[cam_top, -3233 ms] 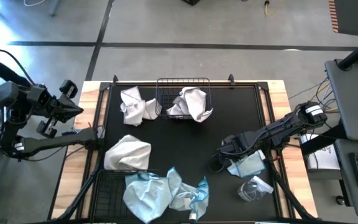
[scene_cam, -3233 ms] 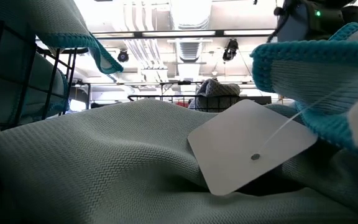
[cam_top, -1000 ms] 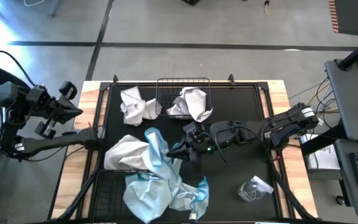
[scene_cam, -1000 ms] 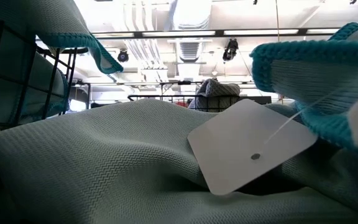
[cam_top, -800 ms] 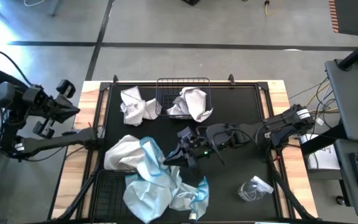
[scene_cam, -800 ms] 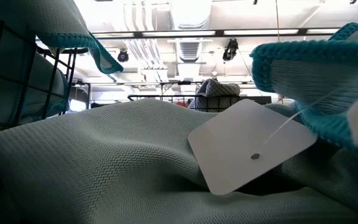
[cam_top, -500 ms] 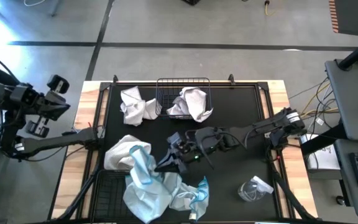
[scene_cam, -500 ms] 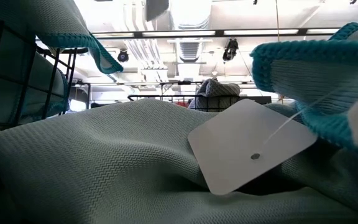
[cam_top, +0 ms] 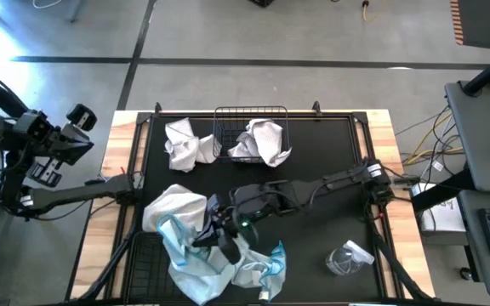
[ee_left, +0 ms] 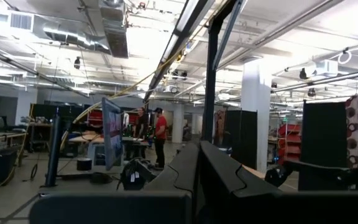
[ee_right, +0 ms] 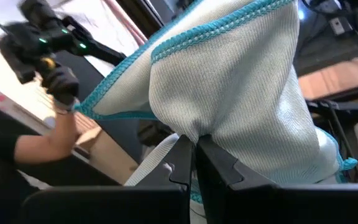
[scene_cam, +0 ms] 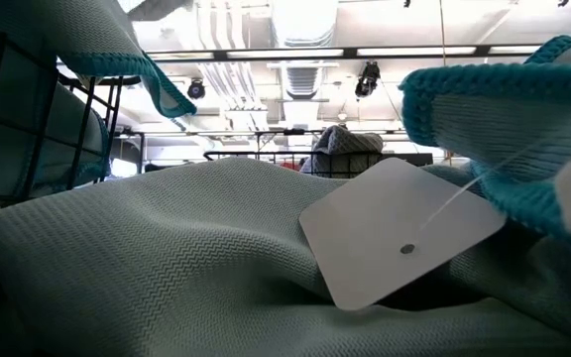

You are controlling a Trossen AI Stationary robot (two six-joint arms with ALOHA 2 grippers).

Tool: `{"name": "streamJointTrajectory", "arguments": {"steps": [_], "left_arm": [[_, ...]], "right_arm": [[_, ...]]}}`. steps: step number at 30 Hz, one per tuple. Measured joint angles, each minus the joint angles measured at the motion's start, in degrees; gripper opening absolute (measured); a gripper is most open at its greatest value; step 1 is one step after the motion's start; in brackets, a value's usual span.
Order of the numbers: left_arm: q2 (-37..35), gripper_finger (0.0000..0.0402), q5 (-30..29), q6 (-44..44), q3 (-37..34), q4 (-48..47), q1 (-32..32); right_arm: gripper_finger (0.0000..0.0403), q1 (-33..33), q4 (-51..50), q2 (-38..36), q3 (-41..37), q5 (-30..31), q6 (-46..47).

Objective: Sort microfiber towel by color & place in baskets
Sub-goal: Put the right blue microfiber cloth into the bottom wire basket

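Light blue towel (cam_top: pixel 179 231) pinched in the right gripper (cam_top: pixel 213 235), held over the near-left part of the black mat (cam_top: pixel 321 161), above the blue pile (cam_top: pixel 219 265). Right wrist view: the two dark fingers (ee_right: pixel 180 163) are clenched together on a gathered fold of the blue towel (ee_right: pixel 229 93), teal stitched edge hanging free around them.

Blue pile lies over the near basket (cam_top: pixel 147 259) at the near-left edge of the mat; only part of its wire shows beside the cloth. A white towel (cam_top: pixel 173 206) sits just beside the pile, on its far side, touching the held towel's edge.

Far basket (cam_top: pixel 249 119) stands at the far edge of the mat, middle, with a white towel (cam_top: pixel 264 142) bunched in it and spilling over its near rim. Another white towel (cam_top: pixel 184 144) lies on the mat just left of that basket.

Right arm (cam_top: pixel 330 183) stretches low across the mat from the right side to the held towel.

Left gripper (cam_top: pixel 75 136) is off the table's left edge, raised, well apart from every towel; its wrist view looks into the room, and I cannot tell the state of its fingers.

Clear plastic wrapper (cam_top: pixel 347 257) lies at the near-right corner of the mat.

Low view: filled with pale blue cloth (scene_cam: pixel 167 268) and a white tag (scene_cam: pixel 399 233) on a thread, basket wire (scene_cam: pixel 87 109) at one side.
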Motion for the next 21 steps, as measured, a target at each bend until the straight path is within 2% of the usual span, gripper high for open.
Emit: {"name": "streamJointTrajectory", "arguments": {"steps": [8, 21], "left_arm": [[0.0, 0.0, 0.0, 0.0, 0.0, 0.3, 0.0], [0.0, 0.0, 0.0, 0.0, 0.0, 0.4, 0.0]], "right_arm": [[0.0013, 0.0, -4.0, 4.3, 5.5, -0.1, -0.1], [0.0016, 0.0, -4.7, 7.1, 5.6, -0.1, 1.6]]}}
